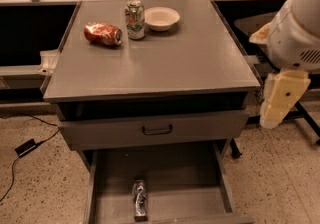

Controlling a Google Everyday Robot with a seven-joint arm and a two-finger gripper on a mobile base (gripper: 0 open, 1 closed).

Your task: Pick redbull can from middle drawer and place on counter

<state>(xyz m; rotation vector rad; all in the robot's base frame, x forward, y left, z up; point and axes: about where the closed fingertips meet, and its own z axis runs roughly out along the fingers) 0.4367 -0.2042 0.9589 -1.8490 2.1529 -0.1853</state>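
Dim, warm light from above — the gripper (281, 99), at the right edge, glows pale; left of it the counter (190, 63) shows sheen, the middle drawer (190, 178) below — shadowed.

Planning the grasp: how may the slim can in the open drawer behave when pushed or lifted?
The redbull can lies on its side, so it will probably roll if pushed. Smooth metal may slip. The gripper hangs right of the counter.
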